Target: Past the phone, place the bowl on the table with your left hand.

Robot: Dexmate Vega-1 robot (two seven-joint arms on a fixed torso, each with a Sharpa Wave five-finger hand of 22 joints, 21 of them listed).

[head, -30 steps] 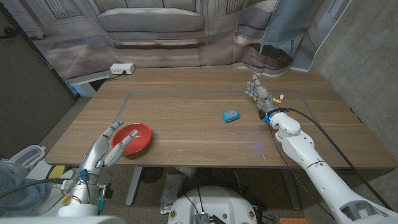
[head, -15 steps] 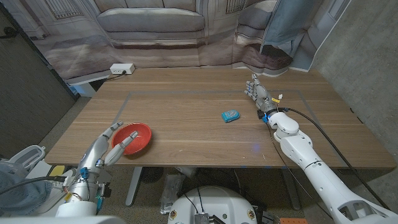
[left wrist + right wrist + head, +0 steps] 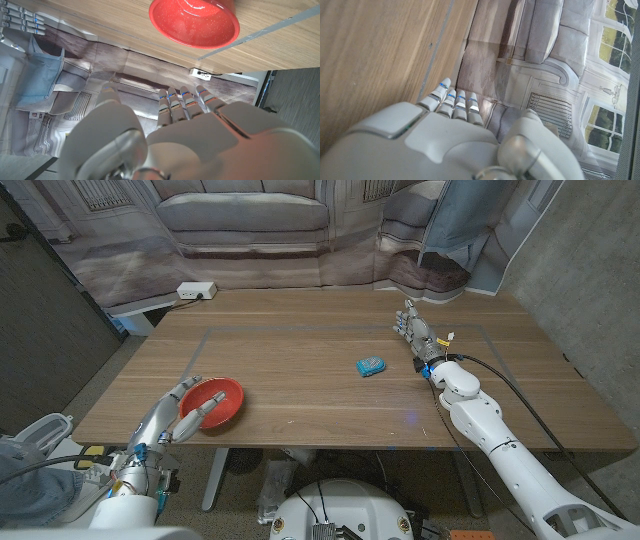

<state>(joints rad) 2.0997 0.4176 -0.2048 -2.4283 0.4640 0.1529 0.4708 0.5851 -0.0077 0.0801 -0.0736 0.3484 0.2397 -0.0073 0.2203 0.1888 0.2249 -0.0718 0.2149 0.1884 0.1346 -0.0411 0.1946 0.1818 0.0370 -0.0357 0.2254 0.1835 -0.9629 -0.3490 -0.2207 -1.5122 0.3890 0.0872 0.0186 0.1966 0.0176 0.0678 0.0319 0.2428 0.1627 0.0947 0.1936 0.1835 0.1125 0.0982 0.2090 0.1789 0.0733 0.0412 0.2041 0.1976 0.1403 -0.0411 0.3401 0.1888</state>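
Note:
A red bowl (image 3: 217,401) sits on the wooden table (image 3: 300,395) near its front left edge. In the left wrist view the bowl (image 3: 194,22) lies a little ahead of the fingers. My left hand (image 3: 178,413) reaches toward it from the near side, fingers apart and holding nothing; the same left hand (image 3: 175,130) shows extended fingers in its wrist view. A small blue phone (image 3: 371,366) lies right of the table's middle. Beyond and right of the phone stands my right hand (image 3: 417,330), fingers straight and empty. That right hand (image 3: 452,132) is also seen from its own wrist camera.
A white power strip (image 3: 196,290) lies off the table's back left corner. Thin tape lines (image 3: 300,330) mark a rectangle on the tabletop. A printed sofa backdrop (image 3: 245,220) hangs behind the table. A black cable (image 3: 520,395) runs along my right arm.
My left forearm has shifted slightly at the table's front edge. The bowl, the phone and my right hand stay where they were.

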